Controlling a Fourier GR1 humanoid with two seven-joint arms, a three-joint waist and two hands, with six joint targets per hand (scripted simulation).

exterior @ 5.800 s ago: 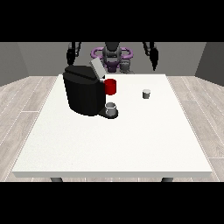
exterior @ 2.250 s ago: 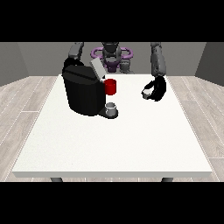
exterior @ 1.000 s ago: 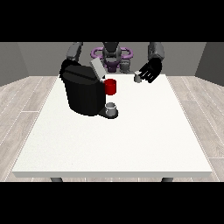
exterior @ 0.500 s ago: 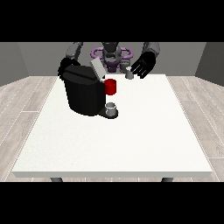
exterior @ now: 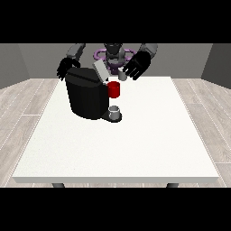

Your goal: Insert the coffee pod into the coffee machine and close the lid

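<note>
The black coffee machine point(exterior: 86, 97) stands on the white table point(exterior: 135, 140), left of middle. Its grey lid point(exterior: 100, 71) is tilted up and open, and a red part point(exterior: 114, 89) sticks out at its front. The small grey coffee pod point(exterior: 122, 76) hangs in the air just right of the open lid, above the red part. The hand at the view's right point(exterior: 138, 65) holds the pod at its fingertips. Behind the machine's top left corner, the hand at the view's left point(exterior: 67, 67) hovers with relaxed fingers and holds nothing.
A small grey cup point(exterior: 115, 111) sits on the machine's drip tray. The robot's torso point(exterior: 113, 53) is behind the table's far edge. Bare table surface stretches to the right of the machine and towards the camera.
The hand at the view's right took the pod from the table, lifted it and carried it left towards the open lid. The hand at the view's left came down behind the machine.
</note>
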